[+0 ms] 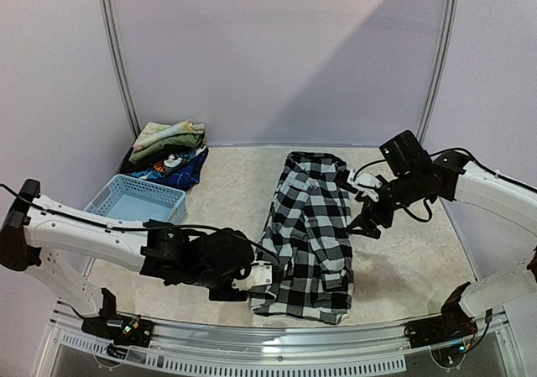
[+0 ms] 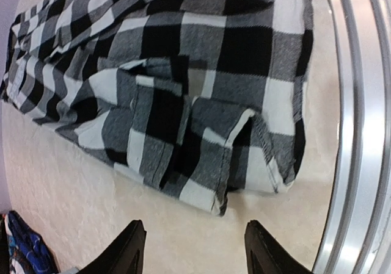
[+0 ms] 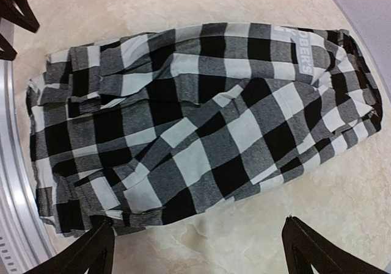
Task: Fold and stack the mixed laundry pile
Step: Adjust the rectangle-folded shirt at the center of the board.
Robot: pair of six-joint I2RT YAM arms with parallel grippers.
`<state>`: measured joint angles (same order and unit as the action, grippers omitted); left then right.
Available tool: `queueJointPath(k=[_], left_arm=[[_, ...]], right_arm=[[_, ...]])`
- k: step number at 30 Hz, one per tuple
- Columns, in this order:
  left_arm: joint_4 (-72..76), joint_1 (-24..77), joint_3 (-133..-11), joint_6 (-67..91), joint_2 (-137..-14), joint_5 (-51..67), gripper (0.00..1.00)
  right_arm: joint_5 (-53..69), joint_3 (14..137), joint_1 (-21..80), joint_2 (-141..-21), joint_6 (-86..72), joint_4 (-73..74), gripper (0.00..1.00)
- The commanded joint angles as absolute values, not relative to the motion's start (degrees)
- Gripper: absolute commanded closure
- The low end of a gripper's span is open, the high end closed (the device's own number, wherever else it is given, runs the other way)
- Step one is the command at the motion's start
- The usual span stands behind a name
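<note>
The black-and-white checked shirt (image 1: 310, 234) lies folded lengthwise in a long strip in the middle of the table. It also shows in the left wrist view (image 2: 183, 72) and in the right wrist view (image 3: 201, 121). My left gripper (image 1: 260, 278) is open and empty just left of the shirt's near end (image 2: 195, 252). My right gripper (image 1: 367, 223) is open and empty just right of the shirt's middle (image 3: 201, 252). The other garments (image 1: 168, 150) sit stacked at the back left: pale floral cloth on top, olive-green below, dark blue printed piece at the bottom.
A light blue perforated basket (image 1: 134, 201) stands at the left, in front of the stack. A metal rail (image 2: 360, 133) runs along the table's near edge, close to the shirt's near end. Grey walls close the back.
</note>
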<state>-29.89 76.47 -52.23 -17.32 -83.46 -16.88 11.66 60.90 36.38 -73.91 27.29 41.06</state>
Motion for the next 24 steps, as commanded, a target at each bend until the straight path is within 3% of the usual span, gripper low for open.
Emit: queueJointPath(k=[1,7,18,24], left_arm=[[-22.06,77.34,-52.3,-23.97,-87.1,-9.47,0.43],[-20.84,75.76,-55.09,-25.54,-95.0,-6.37,0.42],[-22.87,72.77,-58.6,-22.42,-100.53,2.48,0.41],[-24.08,73.1,-61.08,-21.41,-105.48,4.33,0.45]], right_arm=[[18.25,61.68,36.51,-73.0,27.61,45.16,0.05],[22.58,59.19,36.53,-74.01,32.74,49.55,0.13],[30.09,55.69,36.5,-74.22,34.1,50.56,0.16],[26.98,52.67,39.49,-75.03,38.72,50.57,0.2]])
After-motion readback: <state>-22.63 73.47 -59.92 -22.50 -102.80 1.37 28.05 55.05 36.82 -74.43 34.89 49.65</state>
